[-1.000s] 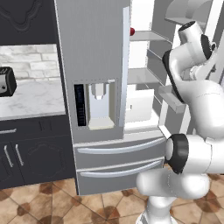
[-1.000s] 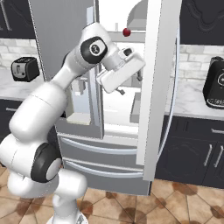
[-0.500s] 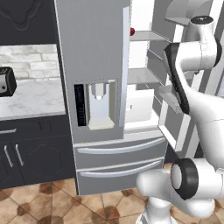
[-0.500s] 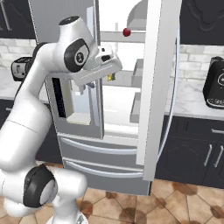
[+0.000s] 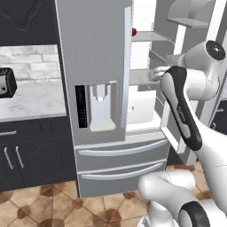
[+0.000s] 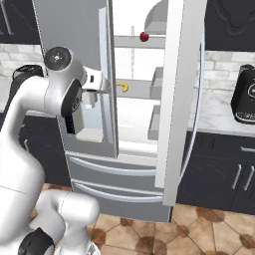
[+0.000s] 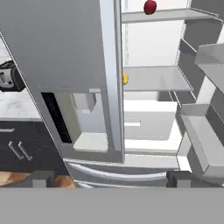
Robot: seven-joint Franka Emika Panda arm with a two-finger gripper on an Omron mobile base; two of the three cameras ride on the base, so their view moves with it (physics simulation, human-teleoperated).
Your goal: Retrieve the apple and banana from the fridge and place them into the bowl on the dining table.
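Observation:
The fridge (image 5: 93, 53) stands with its left door shut and its right door (image 6: 180, 94) swung open, showing the white inside. A dark red apple (image 6: 144, 36) (image 7: 150, 6) (image 5: 134, 32) rests on the top shelf. On the shelf below lies the yellow banana (image 6: 123, 87) (image 7: 125, 78), half hidden by the left door's edge in the hand view. My gripper (image 7: 111, 179) (image 6: 104, 88) is open and empty. It hangs in front of the left door's inner edge, well short of both fruits. The bowl and the dining table are out of view.
The open door's bins (image 7: 205, 144) jut out on the right of the opening. Dark cabinets and a marble counter flank the fridge, with a toaster (image 5: 6, 83) on the left and a black coffee machine (image 6: 245, 99) on the right. Two drawers (image 5: 119, 159) sit under the fridge doors.
The hand has drawn back from the open compartment toward the shut left door, and the elbow has dropped. The gripper stayed open. Fruits and base have not moved.

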